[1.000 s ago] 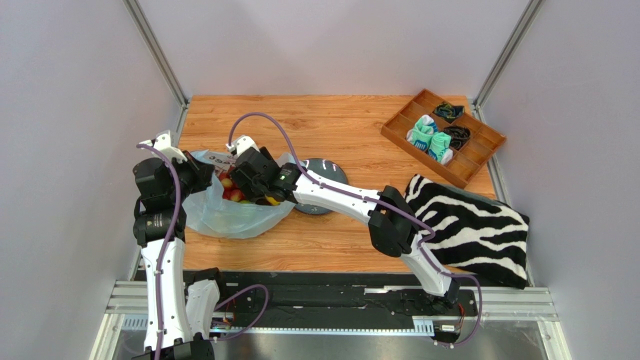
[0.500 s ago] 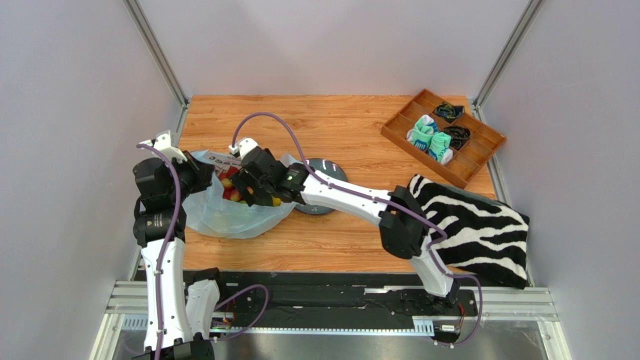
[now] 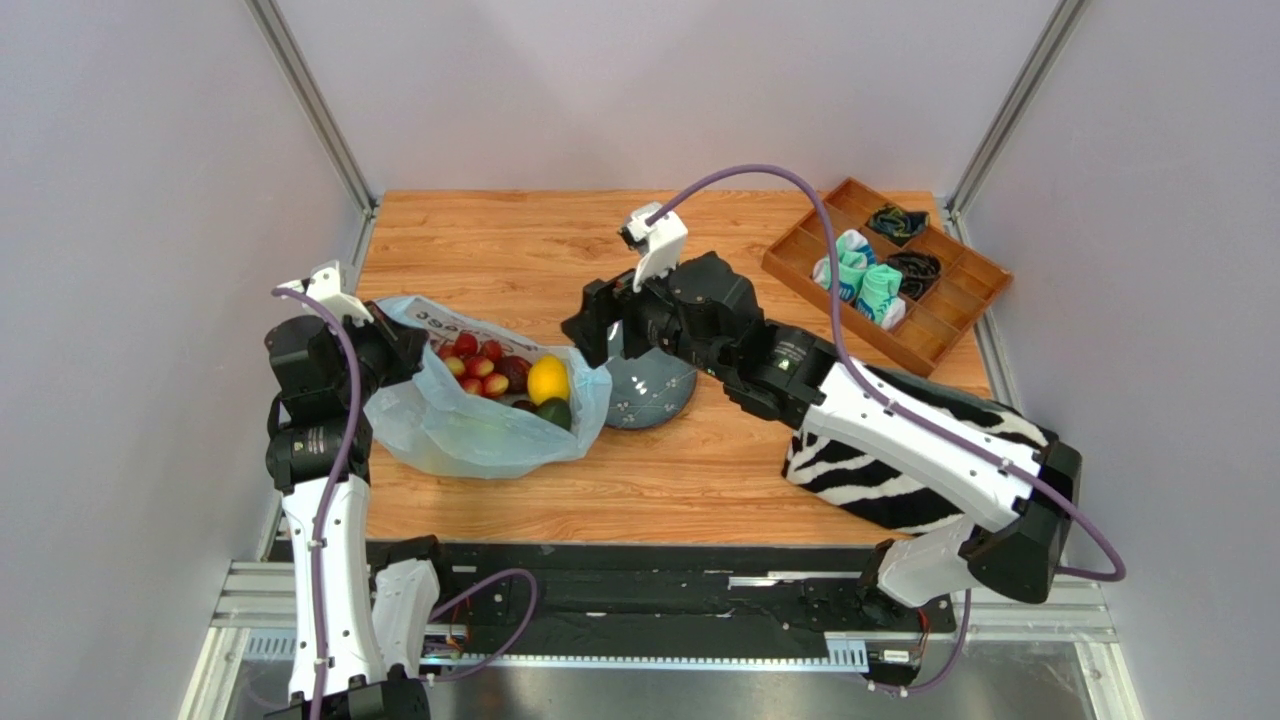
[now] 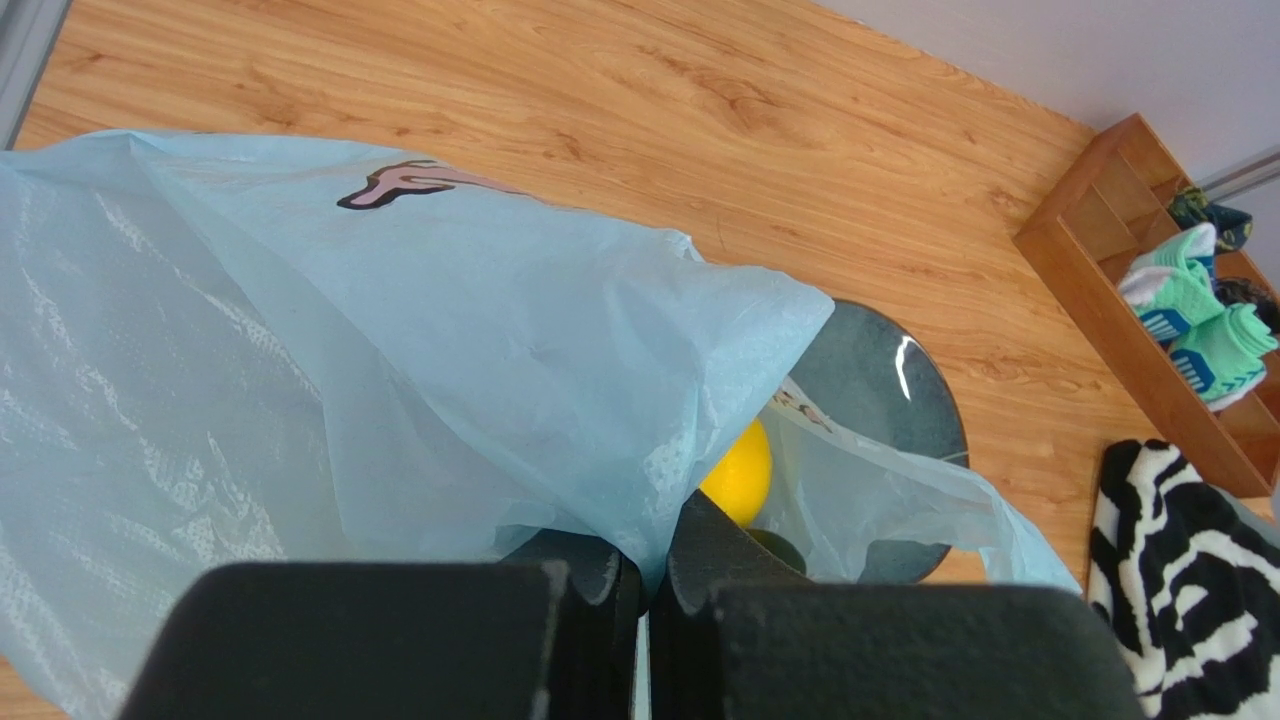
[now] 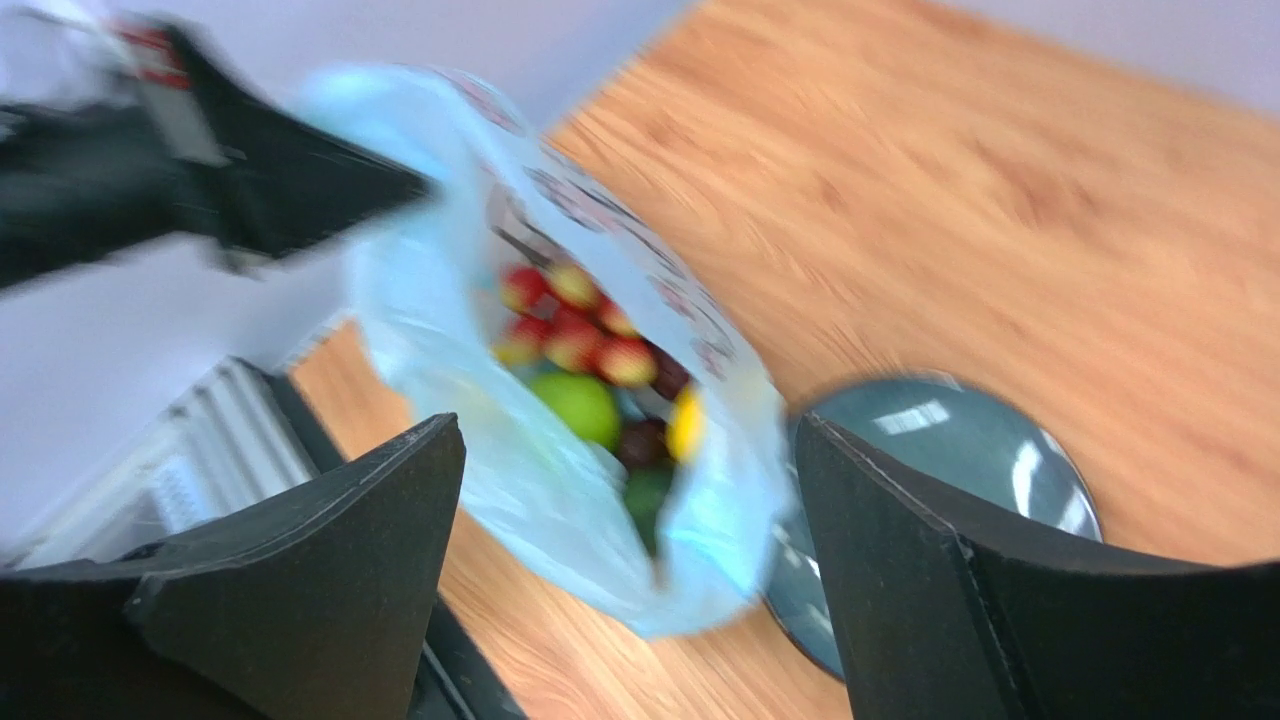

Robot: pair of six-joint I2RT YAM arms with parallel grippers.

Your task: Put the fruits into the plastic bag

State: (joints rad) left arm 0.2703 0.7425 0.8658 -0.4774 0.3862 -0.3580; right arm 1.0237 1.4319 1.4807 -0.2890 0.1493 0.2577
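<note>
The plastic bag (image 3: 466, 428) is gripped by the left tool (image 4: 649, 558), the right tool (image 5: 628, 432) spread empty; its fruits (image 3: 504, 375) could be spilled if the grip slackens.

fruits (image 3: 504, 375) in plastic bag (image 3: 436, 435), dark plate (image 3: 661, 398) beside, zebra cloth (image 3: 879, 503) right

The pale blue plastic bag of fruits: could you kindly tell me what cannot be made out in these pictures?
- Left wrist view: the translucent pale blue plastic bag drapes over its contents; only one round yellow fruit shows.
- Right wrist view: motion blur smears the small red fruits; their number is unclear.
- Top view: the bag's near fold hides any lower fruits; prints are too small to read.
</note>
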